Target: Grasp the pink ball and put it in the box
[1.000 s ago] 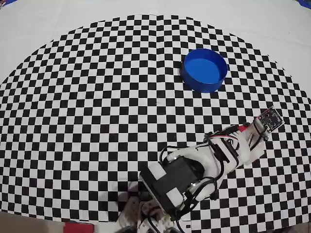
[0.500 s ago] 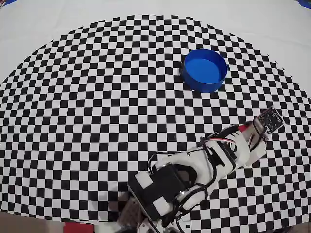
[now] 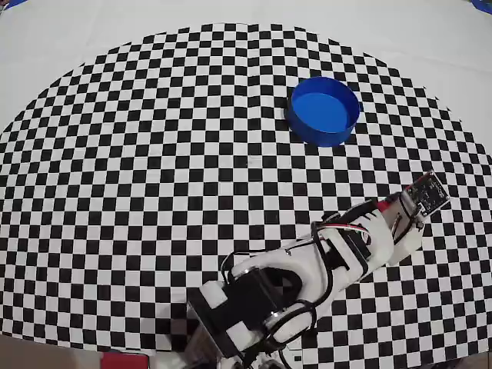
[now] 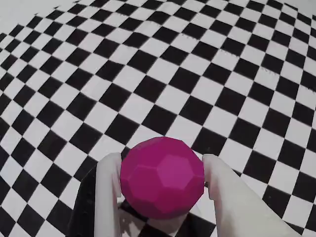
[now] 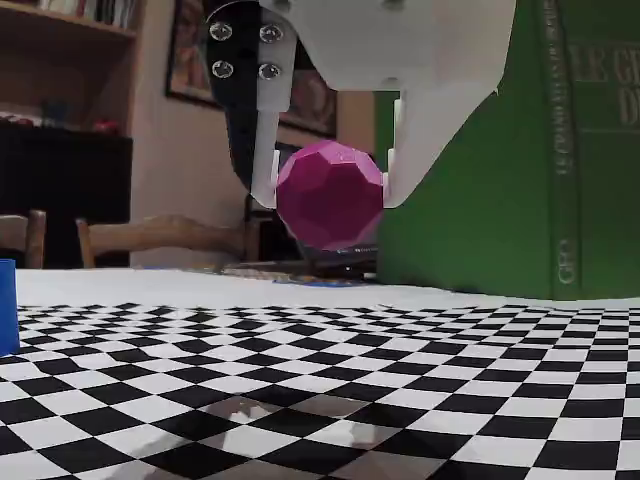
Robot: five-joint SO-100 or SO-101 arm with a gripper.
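Item: gripper point(image 5: 330, 190), jaws closed snugly on the pink ball point(image 5: 330, 194), held clear above the checkered mat point(image 5: 300, 400). The box point(image 3: 324, 110) lay well apart, up-left in the overhead view.

Box point(image 5: 7, 306) cut by frame edge

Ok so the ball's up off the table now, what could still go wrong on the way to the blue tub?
The hand pinches the faceted pink ball only at its sides, with nothing beneath it, so a jolt might let it slip and roll away across the checkered mat. The blue tub has low walls; a drop from height could bounce out.
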